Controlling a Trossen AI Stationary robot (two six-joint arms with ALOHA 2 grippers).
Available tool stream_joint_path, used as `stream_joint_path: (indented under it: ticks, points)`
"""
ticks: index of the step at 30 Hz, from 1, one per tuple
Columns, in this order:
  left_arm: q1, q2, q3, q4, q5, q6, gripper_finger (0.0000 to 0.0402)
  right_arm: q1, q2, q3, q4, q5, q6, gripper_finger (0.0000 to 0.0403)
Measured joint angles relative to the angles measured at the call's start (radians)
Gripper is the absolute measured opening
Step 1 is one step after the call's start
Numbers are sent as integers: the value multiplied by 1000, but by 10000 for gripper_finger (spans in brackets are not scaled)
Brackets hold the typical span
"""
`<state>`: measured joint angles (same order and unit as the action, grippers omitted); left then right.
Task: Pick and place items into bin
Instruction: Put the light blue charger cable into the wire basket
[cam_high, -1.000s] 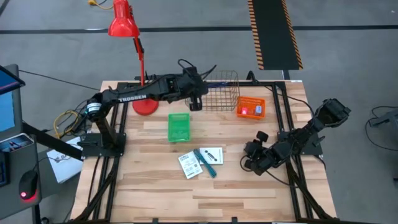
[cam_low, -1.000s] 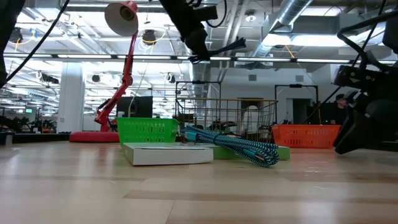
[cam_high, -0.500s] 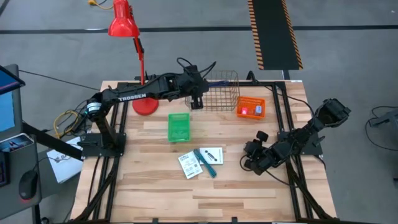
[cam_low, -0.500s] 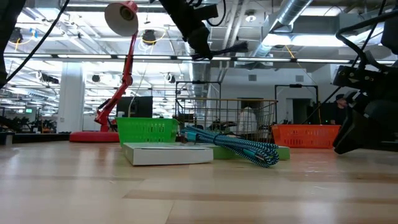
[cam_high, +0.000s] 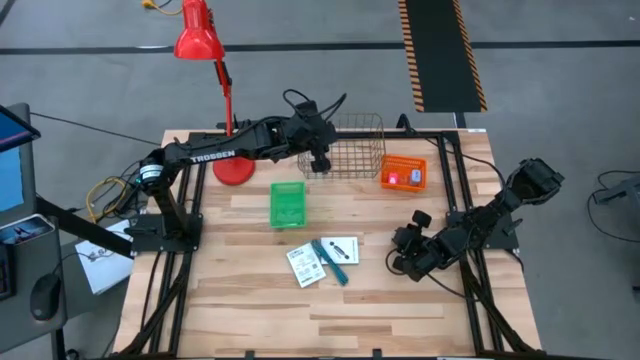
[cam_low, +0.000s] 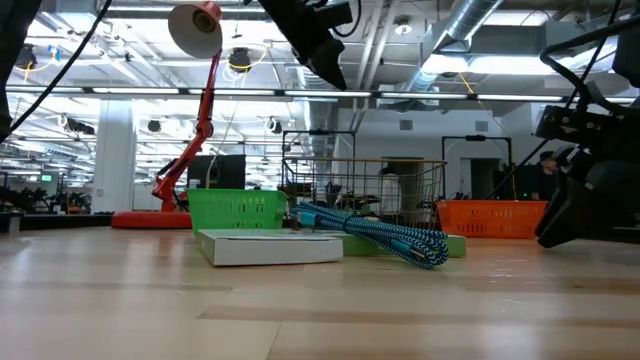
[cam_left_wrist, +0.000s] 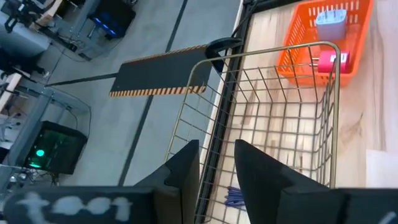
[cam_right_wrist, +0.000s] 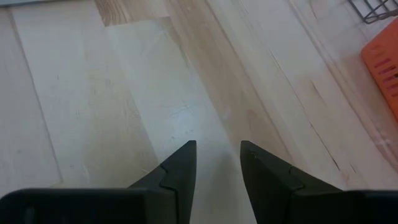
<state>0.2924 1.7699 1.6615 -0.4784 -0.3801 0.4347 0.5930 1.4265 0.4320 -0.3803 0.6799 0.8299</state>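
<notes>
My left gripper (cam_high: 320, 160) hangs open at the near left wall of the wire basket (cam_high: 357, 145), high above the table in the low view (cam_low: 325, 65). Past its fingers (cam_left_wrist: 217, 171), a thin dark blue thing (cam_left_wrist: 235, 198) lies on the basket floor. Two white printed cards (cam_high: 305, 265) (cam_high: 342, 249) lie flat mid-table with the teal braided cable (cam_high: 328, 260) between them. The small pink-red object (cam_left_wrist: 333, 60) lies in the orange bin (cam_high: 403, 174). My right gripper (cam_high: 403, 260) waits open, low over bare wood (cam_right_wrist: 216, 163), right of the cards.
A green basket (cam_high: 287, 203) stands left of centre, and a red desk lamp (cam_high: 233, 165) has its base at the far left. A white and blue block (cam_left_wrist: 329, 22) also lies in the orange bin. Bare wood stretches along the near edge.
My left gripper has moved a little toward the far edge and the wire basket. A thin dark thing that stuck out beside it in the low view no longer shows there. My right arm has kept still.
</notes>
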Motion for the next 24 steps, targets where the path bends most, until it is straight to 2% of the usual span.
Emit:
stream_joint_path:
  ticks: [8, 12, 16, 21, 24]
  points:
    - [-39, 0, 0, -46, -1, -159, 94, 0, 0, 0, 28, -12, 8, 119]
    - [-94, 0, 0, -166, 9, -261, 94, 0, 0, 0, 72, -12, 8, 119]
    - [-176, -1, 0, -307, 70, -389, 94, 0, 0, 0, 134, -6, -6, 119]
    - [-316, -1, 0, -427, 77, -533, 94, -21, 0, 0, 391, -1, -145, 119]
    - [-407, -1, 0, -458, 39, -588, 94, -35, 0, 0, 584, -20, -260, 119]
